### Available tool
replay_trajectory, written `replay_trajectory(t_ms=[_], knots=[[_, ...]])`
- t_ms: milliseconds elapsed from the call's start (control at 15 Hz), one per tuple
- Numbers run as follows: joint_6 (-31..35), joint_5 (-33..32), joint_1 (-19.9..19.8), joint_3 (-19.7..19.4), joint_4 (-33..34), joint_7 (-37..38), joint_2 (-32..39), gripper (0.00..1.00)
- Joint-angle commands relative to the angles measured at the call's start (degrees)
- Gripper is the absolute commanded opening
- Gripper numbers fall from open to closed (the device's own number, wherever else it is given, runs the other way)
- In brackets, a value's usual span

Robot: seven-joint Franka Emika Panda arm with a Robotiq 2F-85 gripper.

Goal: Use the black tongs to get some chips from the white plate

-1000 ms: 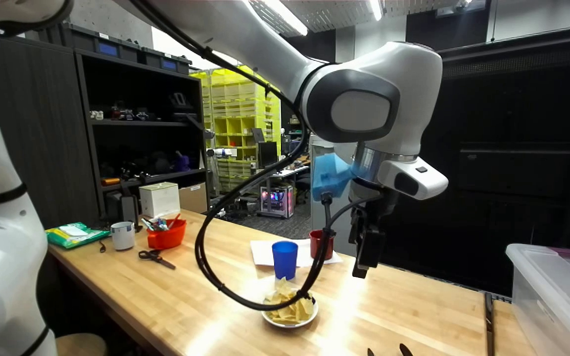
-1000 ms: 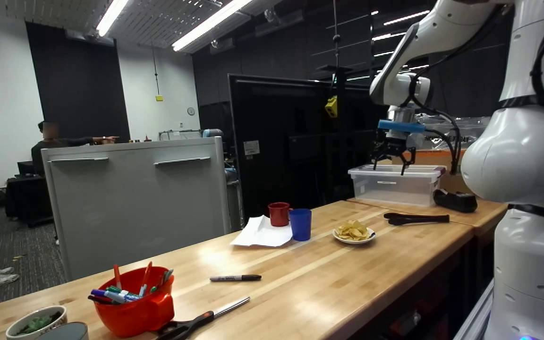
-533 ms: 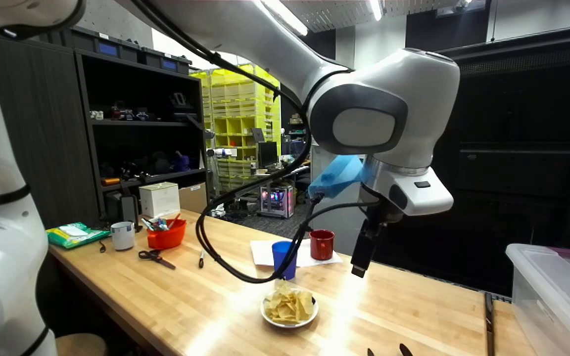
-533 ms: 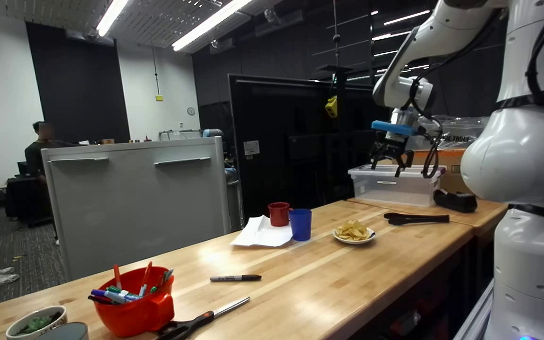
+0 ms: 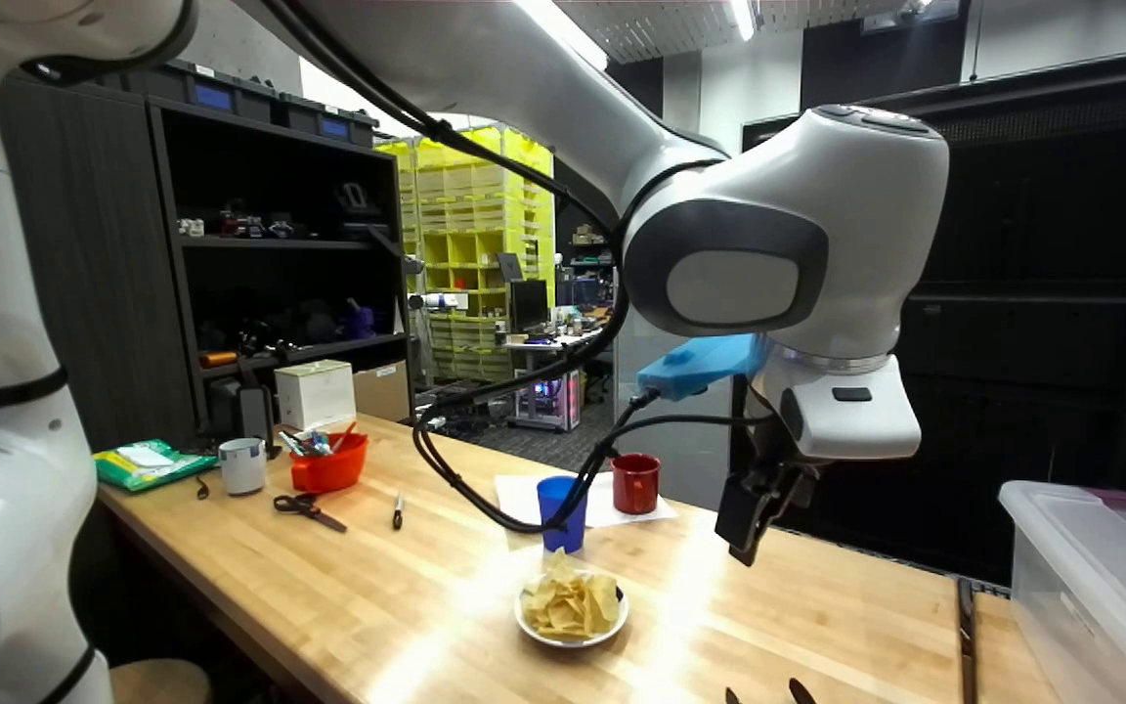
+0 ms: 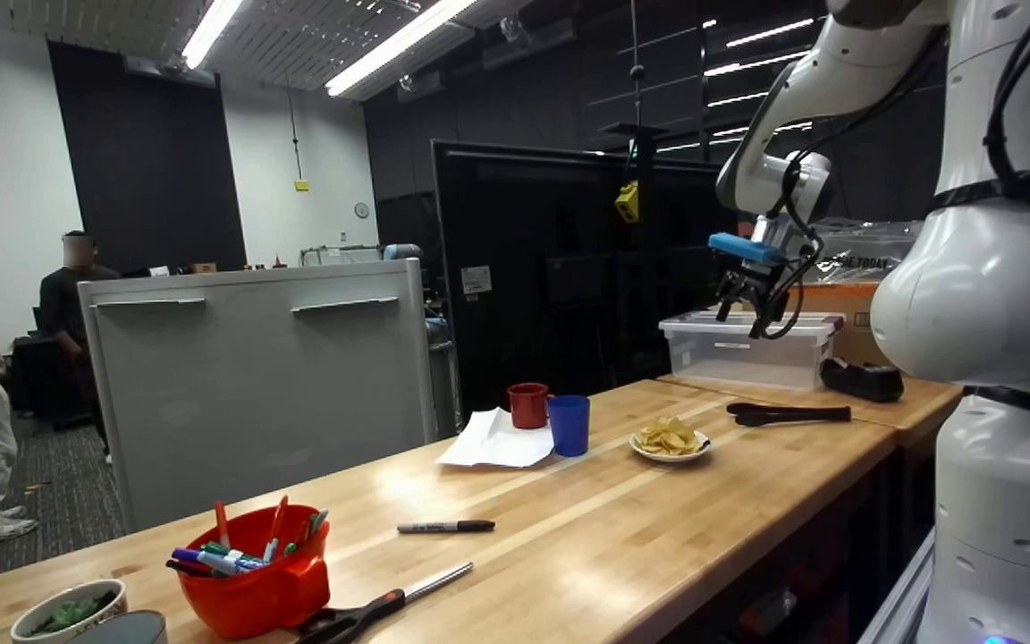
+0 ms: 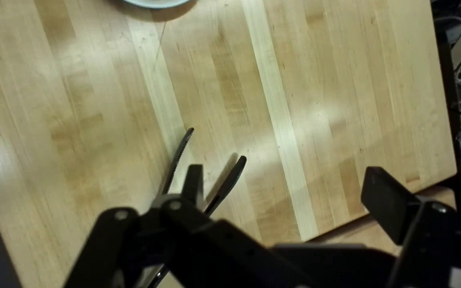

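The arm [image 6: 935, 313] would do best to set its gripper [image 7: 284, 178] square across the black tongs [image 6: 810, 414], lying near the white plate [image 5: 573, 642] of chips [image 5: 569, 604] with their tips roughly towards it, and squeeze both halves well back from those tips. The arm reaches downwards with a tilted wrist [image 5: 856, 425], above the plate's level and off to one side, jaws spread wide and holding nothing.

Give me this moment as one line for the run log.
gripper: open, empty, raised | tongs: lying on table, tips apart, ungrasped | chips: heaped on plate | next: likely grasp tongs
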Motion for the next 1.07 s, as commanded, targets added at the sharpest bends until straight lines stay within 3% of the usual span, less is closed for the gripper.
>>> replay_trajectory(t_ms=[0,333,1000], knots=[[2.0,0.3,-0.2,-0.4,-0.8,6.3,0.5,1.0],[0.5,-0.6,-0.3,-0.9,-0.4,11.7,3.1,1.0],[0.0,0.2,-0.7,-1.2,0.8,13.7,11.3,1.0]])
